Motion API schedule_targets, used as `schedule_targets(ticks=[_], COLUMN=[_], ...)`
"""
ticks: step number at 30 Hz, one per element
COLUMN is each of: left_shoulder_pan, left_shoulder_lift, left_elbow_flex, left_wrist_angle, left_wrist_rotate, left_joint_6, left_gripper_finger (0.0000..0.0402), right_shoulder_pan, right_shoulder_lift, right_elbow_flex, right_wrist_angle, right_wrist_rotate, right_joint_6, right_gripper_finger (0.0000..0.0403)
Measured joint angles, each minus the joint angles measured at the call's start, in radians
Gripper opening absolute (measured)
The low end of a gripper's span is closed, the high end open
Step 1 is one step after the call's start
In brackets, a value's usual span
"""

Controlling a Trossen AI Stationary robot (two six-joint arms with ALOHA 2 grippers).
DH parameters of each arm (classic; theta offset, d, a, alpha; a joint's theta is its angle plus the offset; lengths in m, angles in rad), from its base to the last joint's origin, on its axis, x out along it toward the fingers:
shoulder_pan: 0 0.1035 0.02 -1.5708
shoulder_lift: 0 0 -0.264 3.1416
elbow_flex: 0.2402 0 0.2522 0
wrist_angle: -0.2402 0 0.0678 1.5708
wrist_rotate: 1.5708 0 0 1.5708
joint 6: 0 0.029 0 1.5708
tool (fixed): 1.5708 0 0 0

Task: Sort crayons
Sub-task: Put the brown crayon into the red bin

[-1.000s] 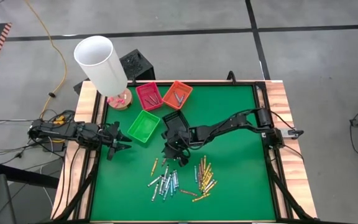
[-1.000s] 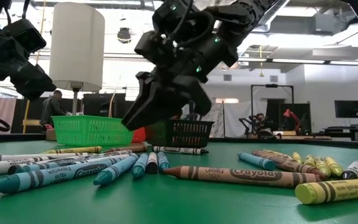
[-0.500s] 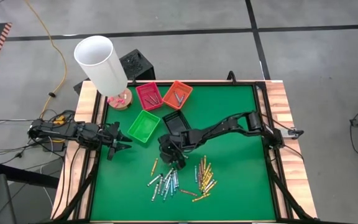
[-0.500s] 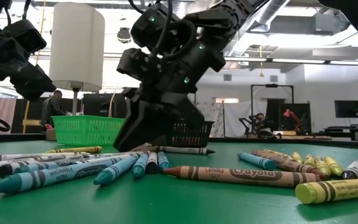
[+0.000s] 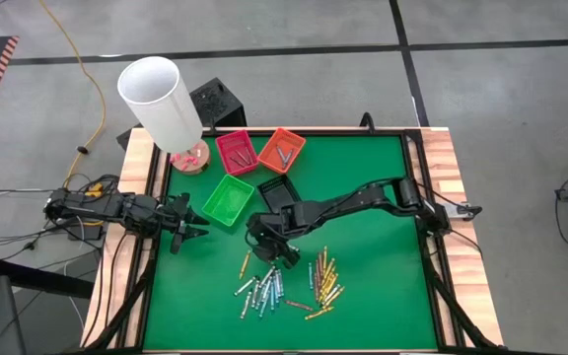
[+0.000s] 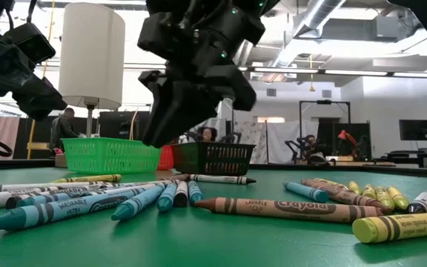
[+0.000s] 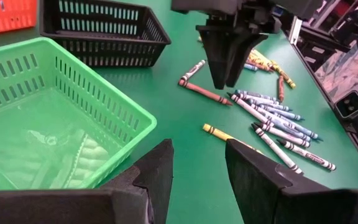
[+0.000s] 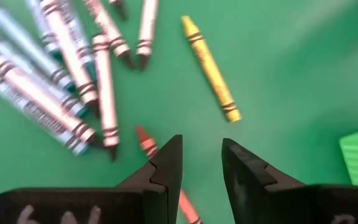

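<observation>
My right pincer [image 8: 197, 165] hung just above the green table [image 5: 383, 286], pointing down, because I wanted to pick one stick out of the mess. The crayons [image 5: 284, 284] lay loose in two little heaps near the front of the table, blue and grey ones in one heap, yellow ones just beside them. A few more already sat in the red tray [image 5: 236, 152] and the orange tray [image 5: 281, 149] at the back. The green tray [image 5: 227, 200] looked bare, and the black tray [image 5: 274, 188] was partly hidden by my arm.

My right pincer was a little way apart, with nothing in it. A red-brown crayon [image 8: 149, 144] lay on the table right below the gap. A yellow crayon [image 8: 211, 68] lay near it, alone.

My left pincer [image 7: 197, 163] waited by the green tray at the table's left edge. It was parted too, and held nothing.
</observation>
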Motion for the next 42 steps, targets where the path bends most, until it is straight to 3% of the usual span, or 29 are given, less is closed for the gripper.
schedule_targets(ticks=[34,42], left_shoulder_pan=[0.000,0.000], left_shoulder_lift=[0.000,0.000], left_elbow_flex=[0.000,0.000], left_wrist_angle=[0.000,0.000], left_wrist_rotate=[-0.003,-0.003], left_joint_6=[0.006,0.008], left_gripper_finger=[0.0137,0.0137], right_shoulder_pan=[0.006,0.001], right_shoulder_lift=[0.079,0.081], right_elbow_flex=[-0.009,-0.009], right_wrist_angle=[-0.051,-0.052], right_wrist_rotate=[0.020,0.020], right_joint_6=[-0.095,-0.046], right_gripper_finger=[0.0122,0.0065])
